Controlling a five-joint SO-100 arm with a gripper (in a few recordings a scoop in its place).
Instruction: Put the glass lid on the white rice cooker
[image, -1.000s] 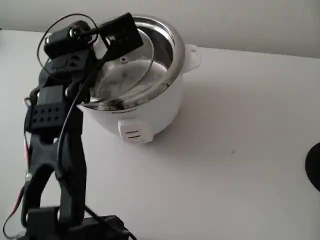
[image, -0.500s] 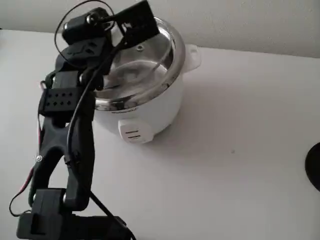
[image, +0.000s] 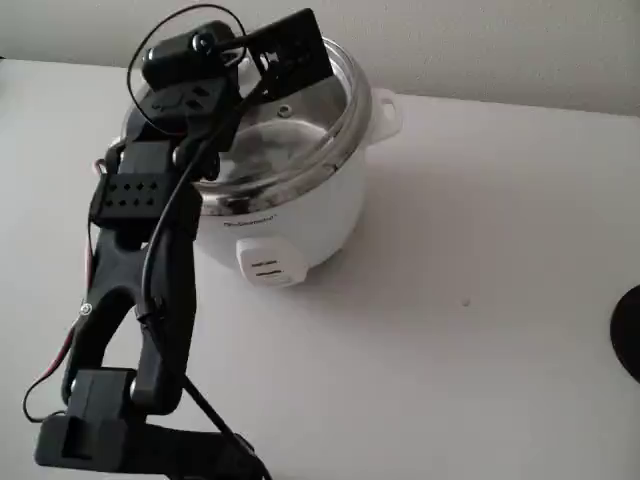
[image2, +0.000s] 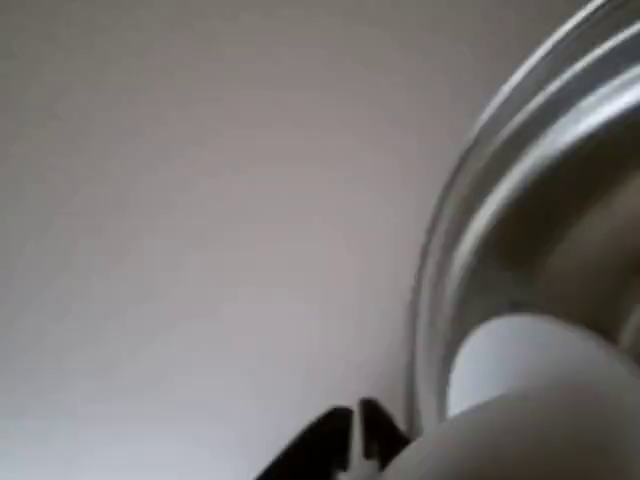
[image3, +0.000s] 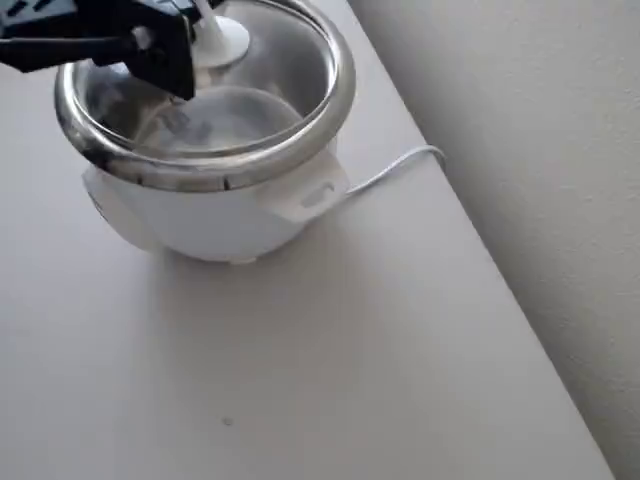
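The glass lid lies over the mouth of the white rice cooker in the upper left of the overhead view, its metal rim close to the cooker's steel rim; whether it is fully seated cannot be told. Its white knob sits at the gripper, whose black fingers are closed beside it. In the wrist view the knob fills the lower right, with the lid's rim curving above it and a dark finger tip at the bottom edge. Compared with the earlier fixed views, the black arm has shifted up and to the right, and the lid, previously tilted down into the pot, now lies flatter over the opening. A white cord trails from the cooker across the white table.
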